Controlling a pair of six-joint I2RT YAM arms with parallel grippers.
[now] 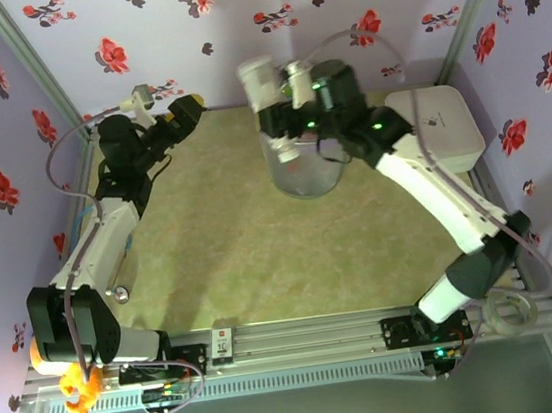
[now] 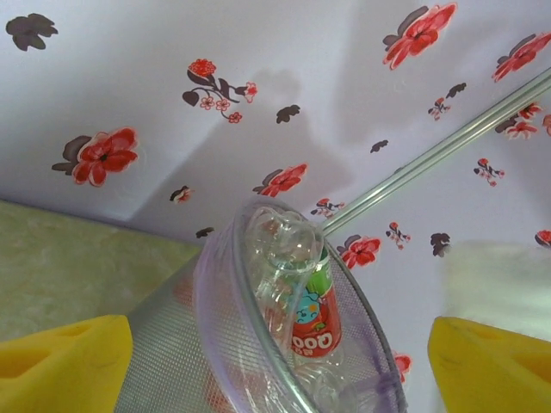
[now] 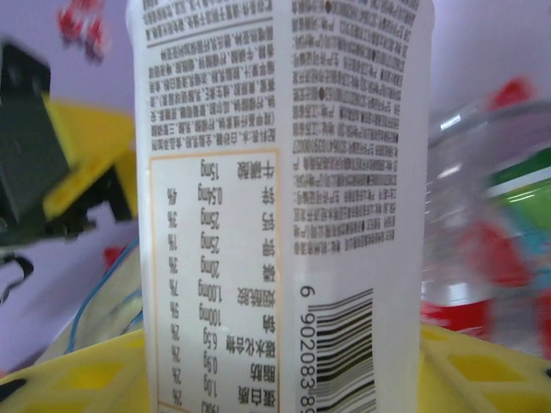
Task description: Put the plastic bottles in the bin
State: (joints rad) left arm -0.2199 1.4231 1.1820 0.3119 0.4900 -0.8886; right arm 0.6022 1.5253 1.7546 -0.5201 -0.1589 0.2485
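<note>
One white box (image 1: 437, 126) sat on the bench (image 1: 242, 261) right of the translucent bin (image 1: 303, 178), whose rim the right arm (image 1: 436, 197) partly hid. Right hand (image 1: 284, 93) gripped a white, print-covered bottle (image 1: 258, 80) above it; left hand (image 1: 184, 112) gaped open. Clear red-labelled bottles (image 2: 312, 323) lay inside.

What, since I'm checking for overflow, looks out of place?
The bin looks nearly full: a red-labelled bottle reaches its rim. The right gripper holds a white bottle above it, so that one may not settle inside.
</note>
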